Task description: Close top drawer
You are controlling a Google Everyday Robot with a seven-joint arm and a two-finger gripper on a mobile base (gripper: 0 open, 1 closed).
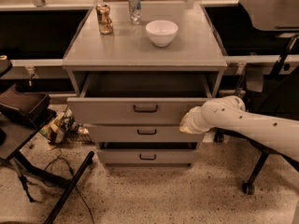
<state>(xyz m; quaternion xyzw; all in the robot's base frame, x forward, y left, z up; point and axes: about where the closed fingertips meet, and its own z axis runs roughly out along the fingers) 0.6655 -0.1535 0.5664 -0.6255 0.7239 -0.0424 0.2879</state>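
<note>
The top drawer of the grey cabinet stands pulled out, its box open and dark inside, with a small dark bar handle at the centre of its front. My gripper is at the end of the white arm that comes in from the right. It sits against the right end of the drawer's front panel, low on it. The arm's wrist hides its fingers.
Two shorter grey drawers sit below. On the cabinet top stand a white bowl, a silver can and a crumpled brown can. A black stand is at the left, a chair base at the right.
</note>
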